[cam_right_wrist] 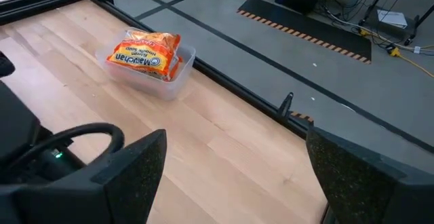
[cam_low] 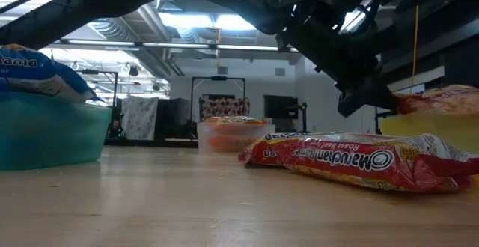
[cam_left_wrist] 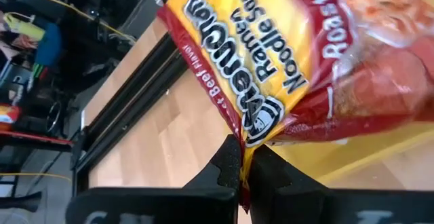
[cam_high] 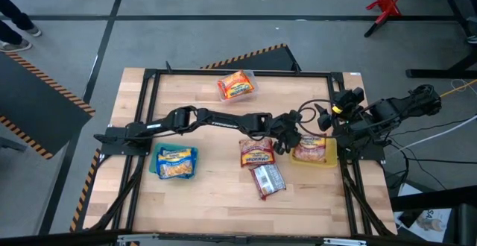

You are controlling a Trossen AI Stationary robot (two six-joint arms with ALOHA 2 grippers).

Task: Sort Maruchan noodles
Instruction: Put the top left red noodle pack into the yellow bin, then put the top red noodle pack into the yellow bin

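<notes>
My left gripper point(cam_high: 287, 138) reaches across the table and is shut on a red-and-yellow Maruchan packet point(cam_high: 309, 150) that lies in the yellow bin point(cam_high: 328, 162). Two dark red packets point(cam_high: 257, 153) point(cam_high: 268, 179) lie flat on the table beside it. An orange packet point(cam_high: 236, 86) lies in the clear bin, and a blue-and-yellow packet point(cam_high: 175, 162) lies in the teal bin. My right gripper point(cam_high: 324, 118) is open and empty at the table's right side, and its wrist view point(cam_right_wrist: 234, 176) looks toward the clear bin point(cam_right_wrist: 152, 81). My left gripper pinches the packet's red sealed edge point(cam_left_wrist: 235, 139) between its two fingers point(cam_left_wrist: 220, 173). The fingers come from the table's left side, slanting down. The rest of the packet lies over the yellow bin point(cam_left_wrist: 380, 153).
The teal bin point(cam_low: 45, 135) stands at the near left and the clear bin point(cam_low: 232, 136) at the far middle. A black frame runs round the table's edge point(cam_high: 149, 78). Bare wood lies between the bins in the middle.
</notes>
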